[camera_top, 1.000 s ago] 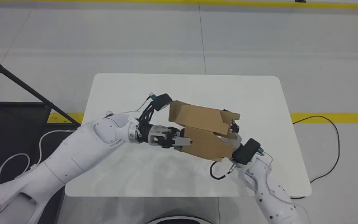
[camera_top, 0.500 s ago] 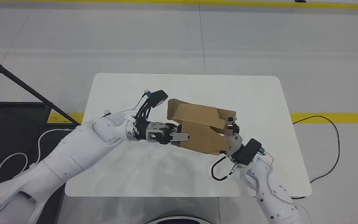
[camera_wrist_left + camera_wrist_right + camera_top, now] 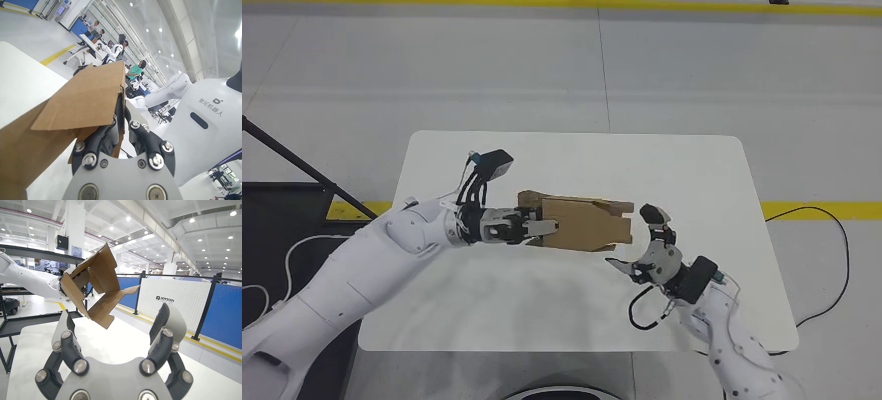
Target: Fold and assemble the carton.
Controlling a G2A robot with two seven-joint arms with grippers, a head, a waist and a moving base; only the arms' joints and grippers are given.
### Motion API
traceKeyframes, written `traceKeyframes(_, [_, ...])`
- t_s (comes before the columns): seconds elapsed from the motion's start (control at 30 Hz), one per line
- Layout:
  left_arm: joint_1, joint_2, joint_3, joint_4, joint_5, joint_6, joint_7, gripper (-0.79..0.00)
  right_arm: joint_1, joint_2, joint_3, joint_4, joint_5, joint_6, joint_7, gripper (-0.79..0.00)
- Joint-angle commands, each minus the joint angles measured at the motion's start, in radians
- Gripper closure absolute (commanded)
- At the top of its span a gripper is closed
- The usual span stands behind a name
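Brown carton (image 3: pixel 582 225) in left pincer (image 3: pixel 540 228)

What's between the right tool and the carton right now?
Nothing. In the right wrist view the open right tool faces the carton across bare air above the table; the left tool holds its far end.

The carton (image 3: pixel 577 224) sits over the middle of the surface (image 3: pixel 692 170) — apparently held above it rather than resting on it. The left gripper (image 3: pixel 540 228) is at the carton's left end, clamped on a flap there. The right gripper (image 3: pixel 638 245) lies just right of the carton's other end and nearer the robot — apart from it, with nothing between its fingers.
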Motion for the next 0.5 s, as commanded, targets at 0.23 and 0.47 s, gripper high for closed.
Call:
traceKeyframes(0.23, [0.031, 0.015, -0.033, -0.04, -0.048, 0.0, 0.0, 0.0, -0.04, 0.01, 0.044, -0.045, 0.004, 0.0, -0.023, -0.785])
traceKeyframes(0.47, [0.054, 0.007, -0.062, -0.046, -0.071, 0.0, 0.0, 0.0, -0.046, 0.01, 0.047, -0.041, 0.047, -0.009, -0.022, -0.785])
